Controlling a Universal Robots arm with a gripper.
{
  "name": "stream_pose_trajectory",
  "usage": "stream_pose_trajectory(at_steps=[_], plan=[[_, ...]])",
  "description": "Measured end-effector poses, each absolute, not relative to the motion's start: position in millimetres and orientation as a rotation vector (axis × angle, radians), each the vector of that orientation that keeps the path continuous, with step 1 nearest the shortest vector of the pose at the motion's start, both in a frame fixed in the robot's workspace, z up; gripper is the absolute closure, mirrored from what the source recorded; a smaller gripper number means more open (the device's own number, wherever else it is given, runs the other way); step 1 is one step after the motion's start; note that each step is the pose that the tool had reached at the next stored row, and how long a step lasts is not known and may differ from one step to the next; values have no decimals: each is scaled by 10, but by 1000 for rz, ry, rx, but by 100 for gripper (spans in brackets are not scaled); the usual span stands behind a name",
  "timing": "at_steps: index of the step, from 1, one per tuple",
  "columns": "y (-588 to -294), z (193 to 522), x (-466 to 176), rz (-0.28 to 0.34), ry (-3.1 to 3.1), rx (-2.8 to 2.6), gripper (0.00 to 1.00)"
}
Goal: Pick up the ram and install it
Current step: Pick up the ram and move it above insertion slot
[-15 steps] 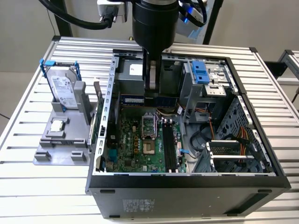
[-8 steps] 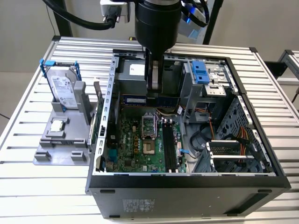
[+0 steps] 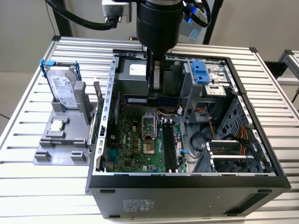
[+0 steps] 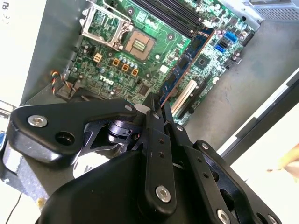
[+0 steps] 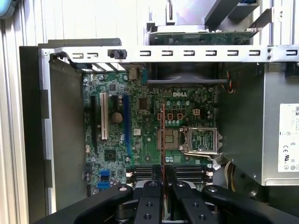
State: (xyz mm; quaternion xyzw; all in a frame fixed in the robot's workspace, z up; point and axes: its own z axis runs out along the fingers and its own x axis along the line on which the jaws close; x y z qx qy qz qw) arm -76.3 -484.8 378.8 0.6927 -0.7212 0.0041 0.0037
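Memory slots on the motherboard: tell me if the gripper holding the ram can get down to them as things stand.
Probably yes. The gripper, shut on the ram, hangs over the open case. The memory slots lie bare, and no cable or bracket seems to cross above them.

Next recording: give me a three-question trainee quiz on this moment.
1. True or false: the end effector holds the ram over the motherboard, not seated in a slot.
2. The hard drive is: A) upright in the grey fixture beside the case; B) inside the case; C) in the end effector.
3. Fill in: the processor chip lies on the ____.
Key: 1 true; 2 A; 3 grey fixture.
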Motion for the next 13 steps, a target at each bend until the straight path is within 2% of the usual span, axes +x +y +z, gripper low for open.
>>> stream_pose_trajectory(at_steps=[13], plan=[[-4848,3788,-673,13,-2260,2171,100]])
